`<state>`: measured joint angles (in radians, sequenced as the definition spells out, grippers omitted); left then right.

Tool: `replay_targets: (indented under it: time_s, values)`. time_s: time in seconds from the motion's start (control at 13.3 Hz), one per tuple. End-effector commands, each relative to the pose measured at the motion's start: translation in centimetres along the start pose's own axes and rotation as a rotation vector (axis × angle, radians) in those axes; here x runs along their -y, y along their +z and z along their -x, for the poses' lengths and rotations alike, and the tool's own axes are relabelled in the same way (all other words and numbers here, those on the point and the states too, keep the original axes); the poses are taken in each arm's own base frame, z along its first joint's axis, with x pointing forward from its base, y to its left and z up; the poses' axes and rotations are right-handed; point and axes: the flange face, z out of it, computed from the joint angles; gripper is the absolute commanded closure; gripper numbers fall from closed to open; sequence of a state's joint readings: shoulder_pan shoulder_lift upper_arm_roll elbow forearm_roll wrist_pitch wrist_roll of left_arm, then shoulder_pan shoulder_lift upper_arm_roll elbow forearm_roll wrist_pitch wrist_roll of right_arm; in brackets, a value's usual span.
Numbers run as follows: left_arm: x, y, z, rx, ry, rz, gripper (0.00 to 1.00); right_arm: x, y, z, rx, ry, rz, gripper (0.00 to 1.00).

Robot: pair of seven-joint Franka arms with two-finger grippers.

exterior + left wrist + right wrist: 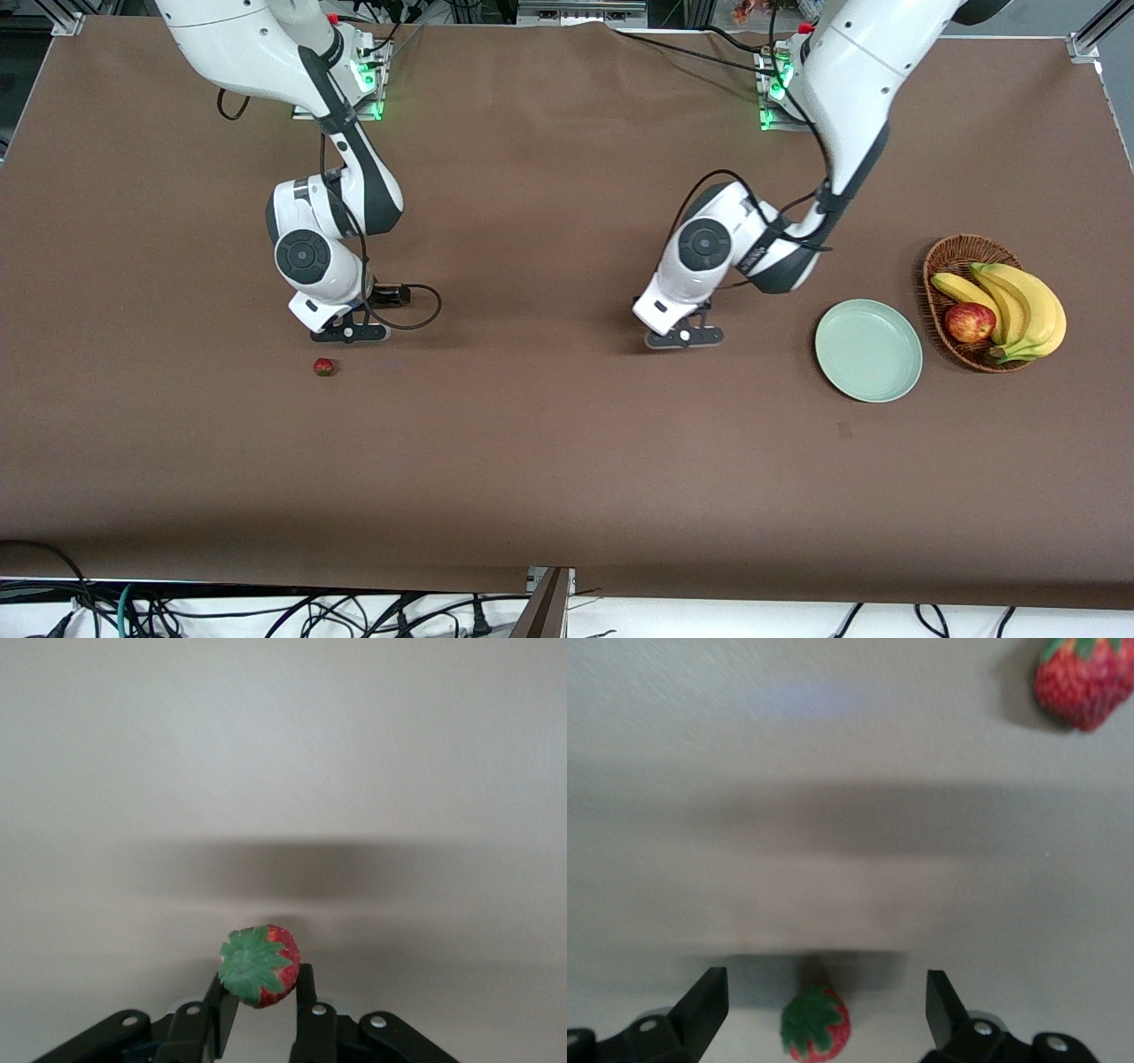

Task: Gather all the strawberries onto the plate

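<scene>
strawberry [260, 965] pinched in left tool [262, 1001]

Two strawberries [324, 367] near right gripper [349, 333]

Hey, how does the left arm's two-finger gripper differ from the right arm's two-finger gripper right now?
The left gripper is shut on a small red strawberry with a green cap; the right gripper stands open, holding nothing. The left gripper's strawberry is pinched between its fingers, while the right gripper's fingers straddle a second strawberry without touching it. Both grippers sit low over the brown table.
</scene>
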<state>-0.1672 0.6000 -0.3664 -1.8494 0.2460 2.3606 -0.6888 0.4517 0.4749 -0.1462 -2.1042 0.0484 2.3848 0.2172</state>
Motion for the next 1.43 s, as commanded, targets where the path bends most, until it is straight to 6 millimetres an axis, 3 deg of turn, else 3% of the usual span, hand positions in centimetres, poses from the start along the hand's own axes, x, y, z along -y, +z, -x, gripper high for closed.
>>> replay_targets:
  time_s: [0.0,0.15,0.38,0.45,0.6,0.75,0.98,1.13,1.28,1.35]
  values:
    - [7.5,-5.5,-2.2,0.0,0.135,-0.041,1.0,-1.3,0.3,1.3,0.019,-0.009,-0.014,0.03]
    - [15.3,-7.5,-3.9,0.033,0.238,-0.062,0.97,-1.3,0.4,1.4,0.022,-0.009,-0.014,0.06]
    - [28.2,-7.8,-5.2,0.061,0.396,-0.035,0.95,-1.2,0.1,1.6,0.026,-0.011,-0.015,0.1]
    - [31.2,-8.0,-5.3,0.062,0.416,-0.044,0.95,-1.3,0.1,1.7,0.027,-0.011,-0.015,0.1]
    - [35.6,-6.3,-4.1,0.098,0.404,-0.028,0.95,-1.3,0.2,1.9,0.029,-0.009,-0.016,0.13]
    - [38.3,-3.9,-2.7,0.082,0.411,0.019,0.95,-1.3,0.2,1.9,0.029,-0.009,-0.016,0.13]
    - [38.9,-1.3,-2.4,0.085,0.409,0.021,0.94,-1.3,0.1,1.8,0.028,-0.009,-0.017,0.22]
    - [40.4,-0.2,-2.7,0.055,0.398,0.005,0.86,-1.3,0.1,1.8,0.028,-0.009,-0.017,0.32]
    - [40.5,-0.3,-3.0,0.049,0.399,0.004,0.79,-1.2,0.0,1.9,0.026,-0.011,-0.017,0.4]
    - [40.5,-0.2,-3.1,0.047,0.391,0.003,0.67,-1.2,-0.1,1.9,0.025,-0.011,-0.018,0.47]
